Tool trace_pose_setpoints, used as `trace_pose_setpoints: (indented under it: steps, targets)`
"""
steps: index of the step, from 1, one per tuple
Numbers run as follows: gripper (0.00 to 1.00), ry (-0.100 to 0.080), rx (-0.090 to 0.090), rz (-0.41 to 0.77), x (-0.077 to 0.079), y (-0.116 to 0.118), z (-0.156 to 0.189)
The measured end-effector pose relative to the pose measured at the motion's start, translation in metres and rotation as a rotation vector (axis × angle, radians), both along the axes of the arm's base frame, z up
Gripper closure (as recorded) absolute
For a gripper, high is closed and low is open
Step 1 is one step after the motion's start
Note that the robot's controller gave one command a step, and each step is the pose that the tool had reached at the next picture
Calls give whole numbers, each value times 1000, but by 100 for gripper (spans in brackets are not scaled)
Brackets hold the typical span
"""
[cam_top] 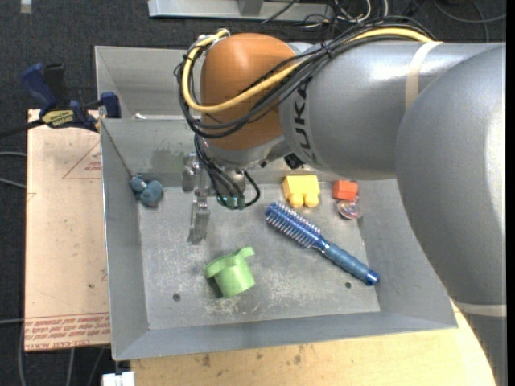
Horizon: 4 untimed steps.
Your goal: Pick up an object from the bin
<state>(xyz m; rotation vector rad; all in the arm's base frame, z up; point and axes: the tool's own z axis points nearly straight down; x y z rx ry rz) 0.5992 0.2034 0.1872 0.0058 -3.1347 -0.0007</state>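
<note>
— Pincer (196,230) hangs low over bare floor in the left half of the bin (129,296); whether it is wide or narrow I cannot tell from this angle; nothing shows in it.

— So what lies nearest?

— Going from the front wall back: the green plug (232,273), a stubby cylinder with a flange, lies just in front of the pincer and a little to its right, apart from it; further right the blue brush (318,242) lies slantwise, bristles toward the middle; behind that come a small pinkish clear piece (349,210), a yellow block (301,190) and an orange block (345,190); at the far left, by the sloping wall, sits a blue-grey lump (148,190).

— And the risk?

— By my reading the pincer stands over nothing at all; closing here would catch only metal; a straight descent could jam its tip on the floor. If it goes for the green plug, that round shape likely rolls; a glancing touch on the flange could send it toward the front wall; an off-centre squeeze could squirt it out sideways.
</note>
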Motion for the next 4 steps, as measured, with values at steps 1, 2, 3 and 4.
trace_pose_setpoints:
  steps: [1, 2, 3, 4]
  targets:
    - [0, 1, -4, -62, -79, -102, -25]
    - [0, 0, 0, -113, -108, -70, -114]
    - [100, -9, 2, -117, -105, -71, -110]
    - [100, -15, 3, -103, -101, -68, 21]
